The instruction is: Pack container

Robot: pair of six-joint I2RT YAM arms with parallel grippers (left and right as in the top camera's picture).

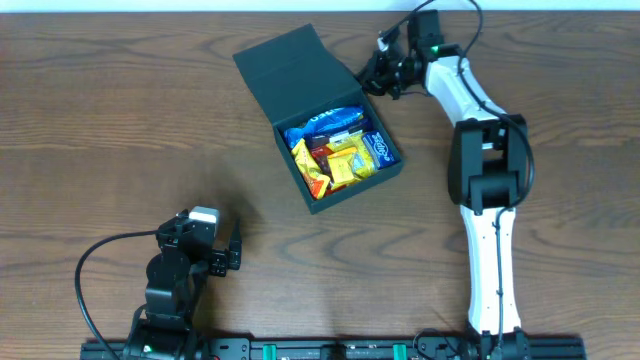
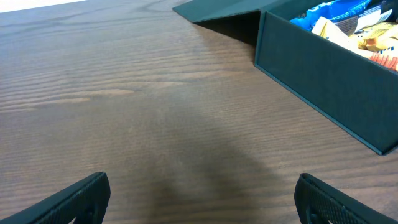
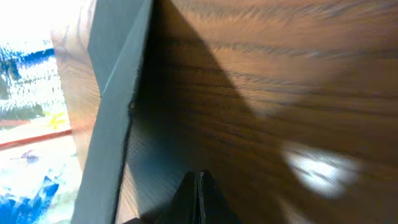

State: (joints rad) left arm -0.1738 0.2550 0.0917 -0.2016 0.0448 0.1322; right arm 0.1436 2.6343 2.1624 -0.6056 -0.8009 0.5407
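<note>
The container (image 1: pixel 352 194) is a dark teal-black square box at mid-table. Its flap lid (image 1: pixel 290 60) lies open toward the far left. Several snack packets (image 1: pixel 338 148) in blue, yellow and orange fill it. My right gripper (image 1: pixel 368 78) is shut with nothing in it, beside the far right corner where the lid joins the box. In the right wrist view its closed tips (image 3: pixel 199 198) hover over wood next to the lid's edge (image 3: pixel 115 93). My left gripper (image 1: pixel 235 250) stands open near the front left, well short of the container wall (image 2: pixel 323 81), with bare wood between its fingers (image 2: pixel 81 199).
The wooden table (image 1: pixel 120 130) stretches wide on the left. The right arm's white links (image 1: pixel 490 230) run from the front edge up along the right side of the box. A black cable (image 1: pixel 95 290) loops by the left arm's base.
</note>
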